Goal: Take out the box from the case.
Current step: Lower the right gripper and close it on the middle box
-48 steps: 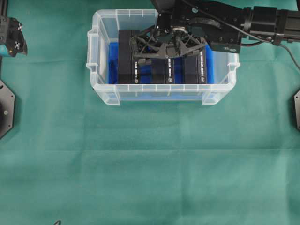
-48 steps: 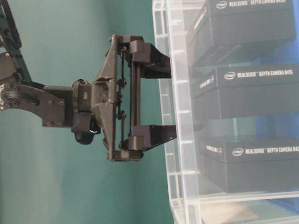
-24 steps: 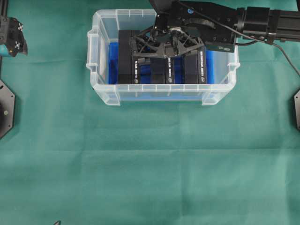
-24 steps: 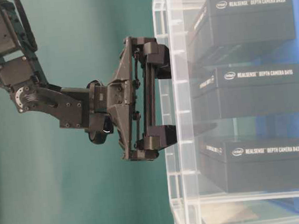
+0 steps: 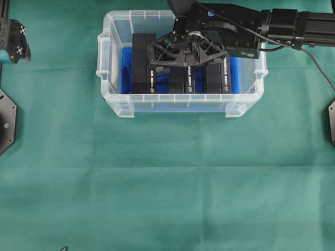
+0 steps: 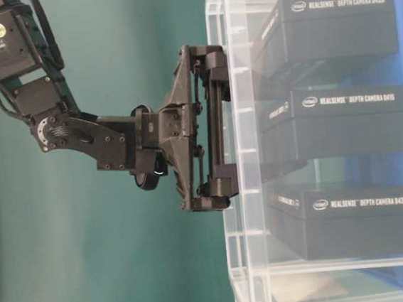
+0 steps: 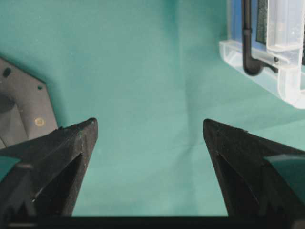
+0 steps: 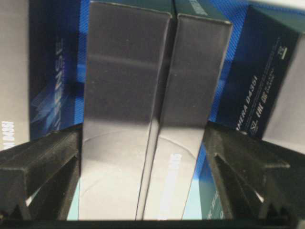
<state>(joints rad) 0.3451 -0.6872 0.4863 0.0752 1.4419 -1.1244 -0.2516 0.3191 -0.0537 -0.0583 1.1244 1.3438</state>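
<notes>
We see the right gripper (image 6: 245, 120) sink deeper into the case (image 5: 112, 97) than 1 second ago, its wide-spread fingers (image 8: 45, 162) now straddling the middle box (image 8: 143, 95), while its arm leans further over.

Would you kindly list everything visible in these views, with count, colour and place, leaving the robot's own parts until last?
case: one, clear plastic with blue floor lining, upper middle of the cloth.
boxes: three, black with white print, standing side by side inside the case.
cloth: one, green, covering the table.
base plates: two, dark, at the left and right edges of the overhead view.
right gripper: one, black, open, lowered into the case with its fingers either side of the middle box.
left gripper: one, black, open, above bare cloth left of the case.
</notes>
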